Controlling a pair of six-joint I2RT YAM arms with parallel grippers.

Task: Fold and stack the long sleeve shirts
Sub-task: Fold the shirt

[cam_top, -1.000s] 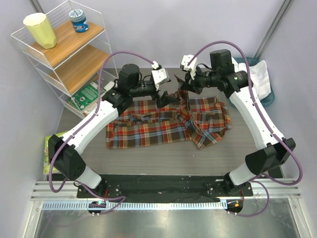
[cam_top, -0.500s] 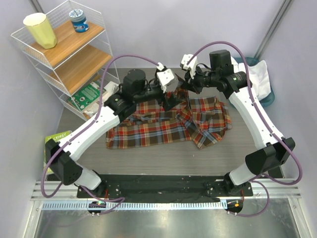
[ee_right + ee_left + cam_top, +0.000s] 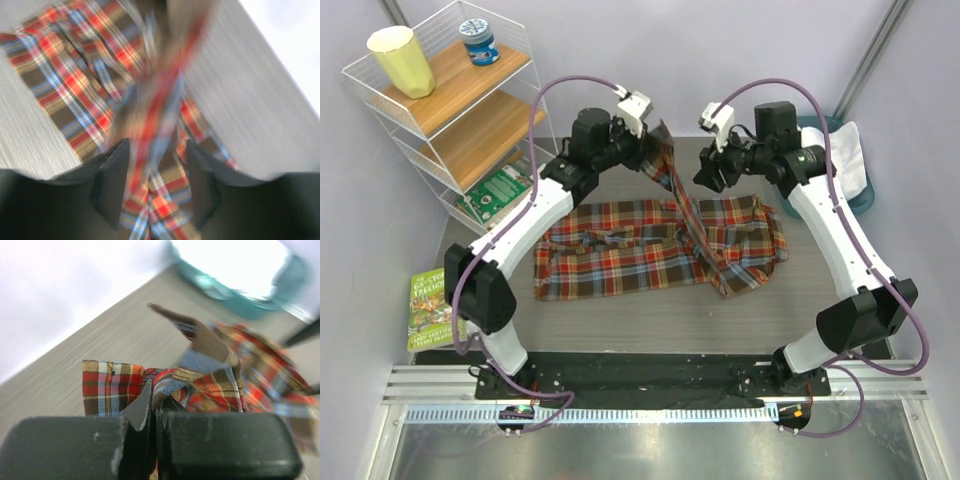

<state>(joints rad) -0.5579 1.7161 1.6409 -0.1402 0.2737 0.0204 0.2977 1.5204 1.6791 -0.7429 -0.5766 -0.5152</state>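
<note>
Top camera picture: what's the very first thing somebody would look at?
The bright plaid flannel shirt spread across the middle of the table grabs the eye first. At the far side, the left end effector is shut on a strip of it, lifted off the table. A white shirt sits bundled in the teal basket at the far right.

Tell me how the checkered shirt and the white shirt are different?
Color: the checkered shirt is red, brown and blue plaid; the white shirt is plain.
Place: the checkered shirt lies spread on the table; the white shirt sits bunched in the teal basket.
Handling: the left arm's shut jaws pinch up a strip of the checkered shirt; no jaws touch the white shirt.
Both are soft cloth.
</note>
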